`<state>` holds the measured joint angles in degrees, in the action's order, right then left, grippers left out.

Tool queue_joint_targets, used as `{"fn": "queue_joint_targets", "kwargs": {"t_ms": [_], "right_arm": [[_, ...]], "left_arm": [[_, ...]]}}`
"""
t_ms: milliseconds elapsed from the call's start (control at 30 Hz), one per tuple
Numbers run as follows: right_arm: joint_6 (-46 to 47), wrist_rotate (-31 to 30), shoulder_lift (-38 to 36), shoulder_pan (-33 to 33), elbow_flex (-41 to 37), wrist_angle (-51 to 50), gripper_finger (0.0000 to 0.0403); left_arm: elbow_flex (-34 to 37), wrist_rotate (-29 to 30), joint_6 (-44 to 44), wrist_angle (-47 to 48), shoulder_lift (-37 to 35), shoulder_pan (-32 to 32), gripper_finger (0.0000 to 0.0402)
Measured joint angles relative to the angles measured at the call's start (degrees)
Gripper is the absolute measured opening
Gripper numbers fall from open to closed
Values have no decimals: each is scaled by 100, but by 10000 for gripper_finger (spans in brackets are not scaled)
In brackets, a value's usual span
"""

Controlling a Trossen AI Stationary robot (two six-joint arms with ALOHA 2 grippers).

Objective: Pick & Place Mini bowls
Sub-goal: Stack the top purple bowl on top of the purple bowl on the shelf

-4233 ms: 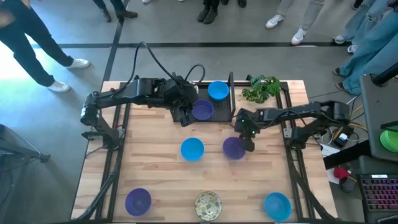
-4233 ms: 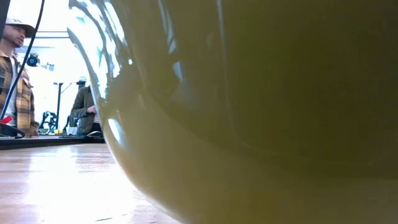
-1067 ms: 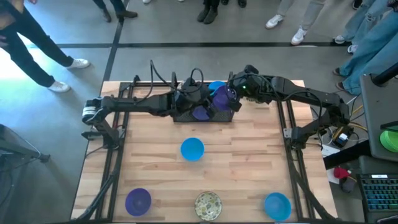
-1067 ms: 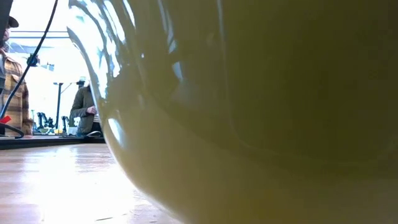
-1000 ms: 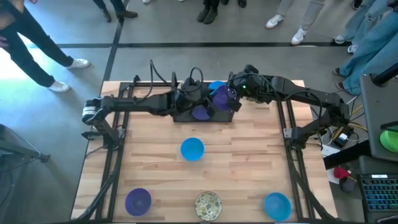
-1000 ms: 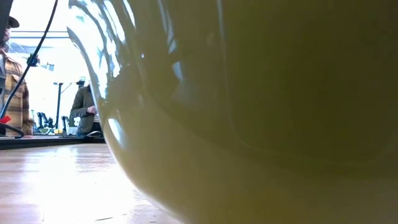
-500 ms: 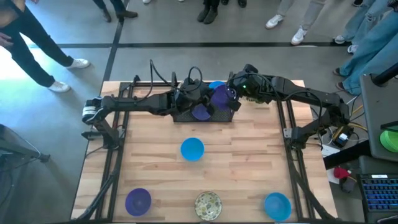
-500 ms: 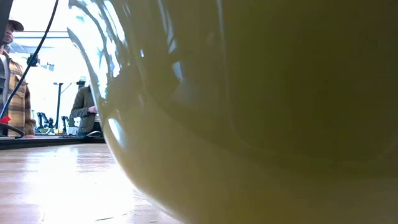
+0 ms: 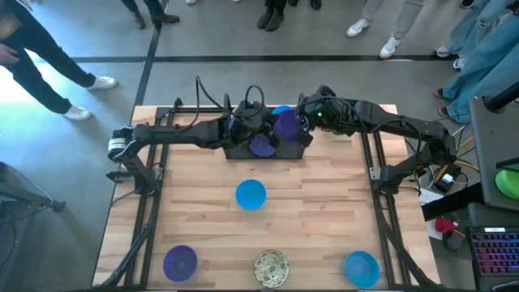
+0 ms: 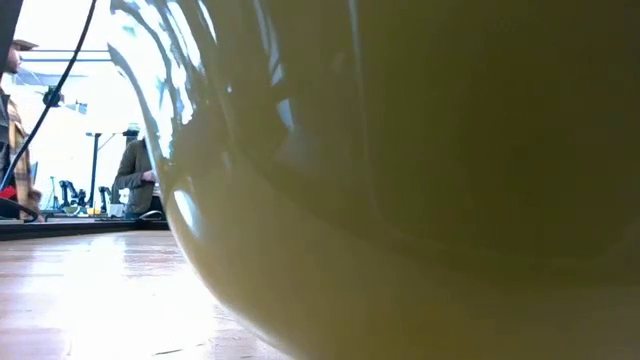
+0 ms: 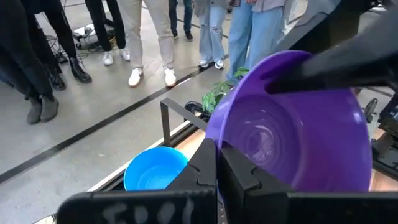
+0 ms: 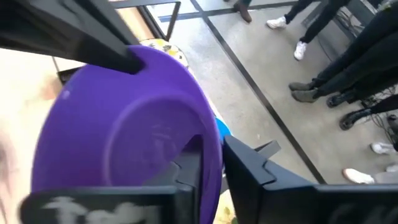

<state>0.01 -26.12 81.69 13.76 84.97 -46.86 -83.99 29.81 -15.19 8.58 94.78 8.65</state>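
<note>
A purple mini bowl (image 9: pixel 285 126) hangs on edge above the black mesh tray (image 9: pixel 240 151) at the table's far side, its hollow facing both my arms. My left gripper (image 11: pixel 219 168) is shut on its rim. My right gripper (image 12: pixel 212 168) stands slightly open with the opposite rim (image 12: pixel 214 140) between its fingers. In the tray sit another purple bowl (image 9: pixel 261 147) and a blue bowl (image 11: pixel 155 168). A blue bowl (image 9: pixel 250 194) rests mid-table. My left gripper pinches the purple bowl's rim (image 11: pixel 214 134) between its two fingers, one finger inside the hollow and one outside. The fingers come roughly level from the table's left side. The bowl stands on edge, lifted clear of the tray.
Along the near edge stand a purple bowl (image 9: pixel 180 261), a speckled cream bowl (image 9: pixel 272 266) and a blue bowl (image 9: pixel 362 267). The speckled bowl (image 10: pixel 400 200) fills the low view. A green plant (image 11: pixel 221 93) sits to the right of the tray. People stand past the far edge.
</note>
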Motion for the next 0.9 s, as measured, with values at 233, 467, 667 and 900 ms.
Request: {"fn": "queue_joint_targets", "kwargs": {"t_ms": [233,467,667,900], "right_arm": [[-28,41,-44,-111,2,9,131],[-25,310,-253,-166,153,-28,175],[-48,983,-540,-166,256,-78,187],[-19,1237,-876,-164,260,-87,182]], "left_arm": [[-135,-81,-298,482,0,163,1],[-413,-220,-317,1145,0,482,1],[-455,-1318,188,1721,-2,1009,1],[-455,-2856,1287,2411,-2,1746,1]]}}
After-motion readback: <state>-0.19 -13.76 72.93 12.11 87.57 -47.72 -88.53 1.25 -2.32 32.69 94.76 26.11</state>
